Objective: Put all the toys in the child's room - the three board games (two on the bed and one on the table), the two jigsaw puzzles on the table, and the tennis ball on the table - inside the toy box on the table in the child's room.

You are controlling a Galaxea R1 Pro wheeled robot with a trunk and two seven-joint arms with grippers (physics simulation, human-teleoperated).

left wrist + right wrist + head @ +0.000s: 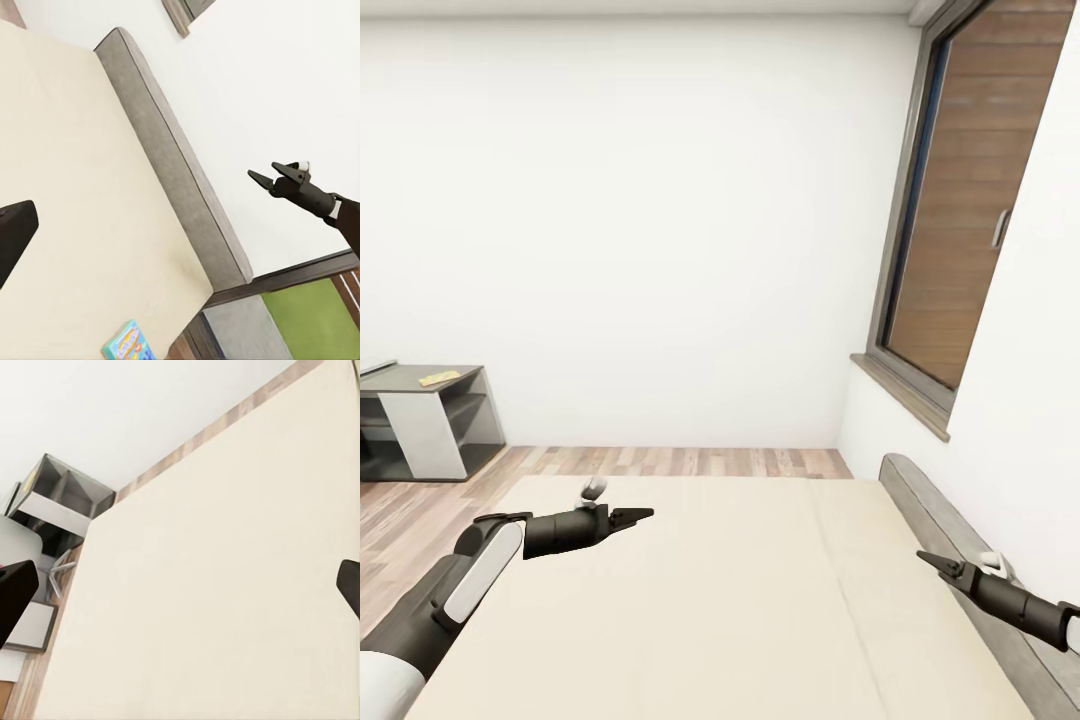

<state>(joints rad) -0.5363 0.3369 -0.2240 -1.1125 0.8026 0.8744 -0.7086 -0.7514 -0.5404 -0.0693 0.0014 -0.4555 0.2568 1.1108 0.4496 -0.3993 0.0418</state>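
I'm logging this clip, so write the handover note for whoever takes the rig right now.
Left tool: held over the bed, carrying nothing; its opening is unclear.
Right tool: open, empty, near the grey headboard.
A blue board game lies at the mattress edge in the left wrist view.
The desk stands by the far wall with something flat and yellow on top.
Nothing gripped yet; every toy is left to move.

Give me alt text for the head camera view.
Both grippers, left gripper and right gripper, hover empty over a bare beige bed with a grey headboard. Beyond: white wall, wooden floor, part of a grey table, a window.
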